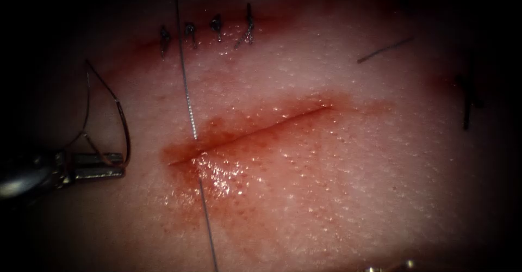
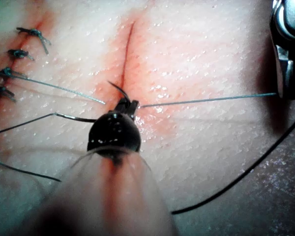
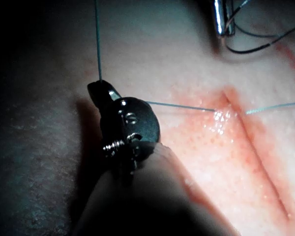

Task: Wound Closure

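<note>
Endoscope view: the left claw enters from the picture's left, jaws closed on the curved needle near one end of its curve. The needle arcs upward from the jaws, free of the tissue, well to the left of the cut. Thread runs in a taut line from the upper edge down across the left end of the cut, passes through the tissue there, and continues to the lower edge. Red fluid stains the tissue around the cut. A row of finished stitches sits above the cut. A loose cut end of thread lies at upper right.

Right wrist view: the right claw grips the thread, jaws closed on it, on the tissue beside the cut.
</note>
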You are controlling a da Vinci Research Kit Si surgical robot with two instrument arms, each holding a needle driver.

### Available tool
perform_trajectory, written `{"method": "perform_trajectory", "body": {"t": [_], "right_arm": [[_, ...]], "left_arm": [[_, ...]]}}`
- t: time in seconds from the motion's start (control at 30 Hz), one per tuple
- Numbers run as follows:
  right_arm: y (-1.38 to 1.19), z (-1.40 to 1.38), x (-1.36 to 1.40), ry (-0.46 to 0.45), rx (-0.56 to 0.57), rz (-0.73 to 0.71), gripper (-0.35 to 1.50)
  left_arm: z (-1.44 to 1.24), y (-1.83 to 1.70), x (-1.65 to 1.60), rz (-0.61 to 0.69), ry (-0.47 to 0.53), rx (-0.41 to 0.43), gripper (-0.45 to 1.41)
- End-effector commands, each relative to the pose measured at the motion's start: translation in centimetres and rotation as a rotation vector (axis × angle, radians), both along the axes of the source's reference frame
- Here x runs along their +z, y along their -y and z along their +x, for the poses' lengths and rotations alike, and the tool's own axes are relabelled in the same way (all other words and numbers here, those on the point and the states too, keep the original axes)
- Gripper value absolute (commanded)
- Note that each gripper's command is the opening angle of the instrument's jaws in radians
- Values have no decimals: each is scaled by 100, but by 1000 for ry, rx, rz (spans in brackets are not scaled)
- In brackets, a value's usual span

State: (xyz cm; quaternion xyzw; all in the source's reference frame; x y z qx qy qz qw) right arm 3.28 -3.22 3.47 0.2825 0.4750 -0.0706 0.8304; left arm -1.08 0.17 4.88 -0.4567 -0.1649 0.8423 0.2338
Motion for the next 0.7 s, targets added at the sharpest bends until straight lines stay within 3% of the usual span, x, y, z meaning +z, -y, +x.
{"method": "perform_trajectory", "body": {"t": [0.03, 0.07, 0.13, 0.2, 0.3, 0.4, 0.7], "right_arm": [[11, 11, 0, -6, -9, 3, -35], [10, 13, 1, -7, -13, 3, -35], [5, 17, 6, -15, -18, 6, 24], [-7, 17, 13, -16, -7, -3, 54], [-32, 12, 26, 6, 94, -47, 86], [-67, 3, 54, 2, 162, -41, 99], [-112, 8, 110, 23, 235, -57, 106]], "left_arm": [[-6, 5, 6, -3, 1, 4, -45], [-7, 5, 6, -3, 1, 4, -45], [-7, 5, 6, -3, 1, 4, -45], [-7, 5, 6, -8, 1, 7, -45], [-7, 5, 6, -8, 1, 7, -45], [-7, 5, 6, -7, 2, 8, -45], [-8, 6, 6, -6, 3, 10, -45]]}}
